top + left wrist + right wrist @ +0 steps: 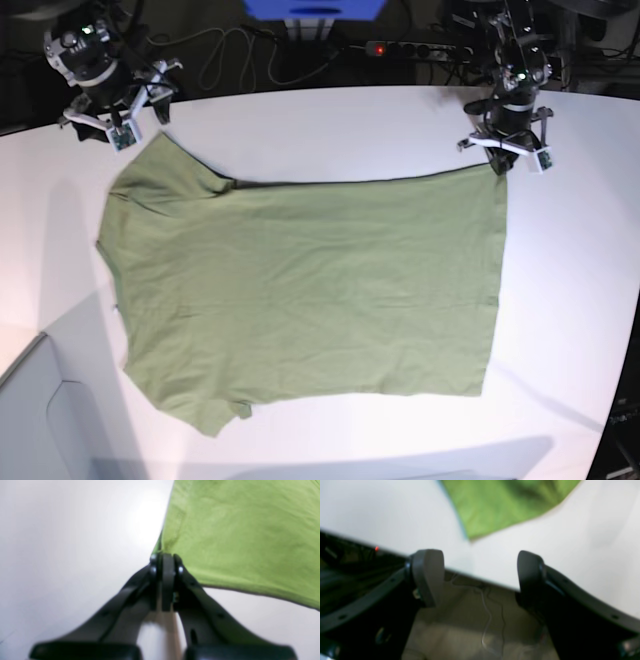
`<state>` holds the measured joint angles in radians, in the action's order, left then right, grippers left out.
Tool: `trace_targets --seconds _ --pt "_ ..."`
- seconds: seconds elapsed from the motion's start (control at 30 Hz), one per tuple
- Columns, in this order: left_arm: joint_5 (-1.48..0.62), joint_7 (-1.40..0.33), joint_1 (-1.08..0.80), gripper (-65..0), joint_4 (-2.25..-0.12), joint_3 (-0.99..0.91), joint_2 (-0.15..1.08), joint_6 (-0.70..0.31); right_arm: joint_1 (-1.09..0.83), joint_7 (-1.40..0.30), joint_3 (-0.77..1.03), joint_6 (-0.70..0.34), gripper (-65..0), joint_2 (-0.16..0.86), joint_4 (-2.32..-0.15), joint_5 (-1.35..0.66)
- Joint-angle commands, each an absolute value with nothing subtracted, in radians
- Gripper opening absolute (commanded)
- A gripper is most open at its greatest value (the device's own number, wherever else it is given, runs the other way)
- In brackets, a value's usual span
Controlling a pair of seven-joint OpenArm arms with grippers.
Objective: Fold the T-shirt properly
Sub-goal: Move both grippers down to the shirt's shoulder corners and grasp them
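— Start with the left wrist view. What do you get?

— It's soft with blur. The left gripper [165, 562] has its jaws pressed together on a corner of the T-shirt [245, 535], and the fabric edge vanishes between the pads. The green cloth runs off the top and right of the picture, so only that corner region shows. Under it is the white table [62, 542].

— And the right wrist view?

— Blurred too. The right gripper [480, 577] stands wide apart with nothing between its two fingers [428, 576]. One pointed piece of the T-shirt [500, 507] lies on the table [582, 542] beyond the tips, apart from them, cut off at the top. Past the table's edge there are thin cables [490, 615], hard to make out.

— The base view?

— One T-shirt [310, 290], spread flat across the table [580, 300]. Two arms. The left gripper [503, 150] sits at the far right corner of the cloth; its fingers are too small to read here. The right gripper [118, 128] hangs near the far left sleeve, but it doesn't touch it. Behind the table lies a power strip [410, 48] with a red light.
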<state>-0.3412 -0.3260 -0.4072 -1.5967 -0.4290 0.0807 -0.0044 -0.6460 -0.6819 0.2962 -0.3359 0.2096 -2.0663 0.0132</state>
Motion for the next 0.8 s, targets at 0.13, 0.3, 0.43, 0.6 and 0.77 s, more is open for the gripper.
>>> trace_targets --seconds 0.13,0.3,0.43,0.6,0.77 --pt "-0.341 -0.32 -0.42 -65.0 -1.613 -0.437 0.085 -0.002 -0.576 -0.673 0.303 -0.344 -20.6 0.214 -1.977 0.012" --pt "-0.341 -0.32 -0.43 -65.0 -1.613 -0.437 0.085 -0.002 -0.533 -0.665 0.298 -0.348 -20.9 0.213 -1.879 0.01" --pt "-0.341 -0.32 -0.432 -65.0 -1.606 -0.437 0.085 -0.002 -0.521 -0.665 0.297 -0.349 -20.9 0.209 -1.873 0.007" --pt "-0.341 -0.321 -0.432 -65.0 -1.606 -0.438 0.085 -0.002 -0.492 -0.664 0.295 -0.349 -20.9 0.185 -1.871 0.007" --pt "-0.341 -0.321 -0.432 -65.0 -1.604 -0.435 0.084 -0.002 -0.463 -0.664 0.286 -0.349 -21.0 0.166 -1.848 0.008"
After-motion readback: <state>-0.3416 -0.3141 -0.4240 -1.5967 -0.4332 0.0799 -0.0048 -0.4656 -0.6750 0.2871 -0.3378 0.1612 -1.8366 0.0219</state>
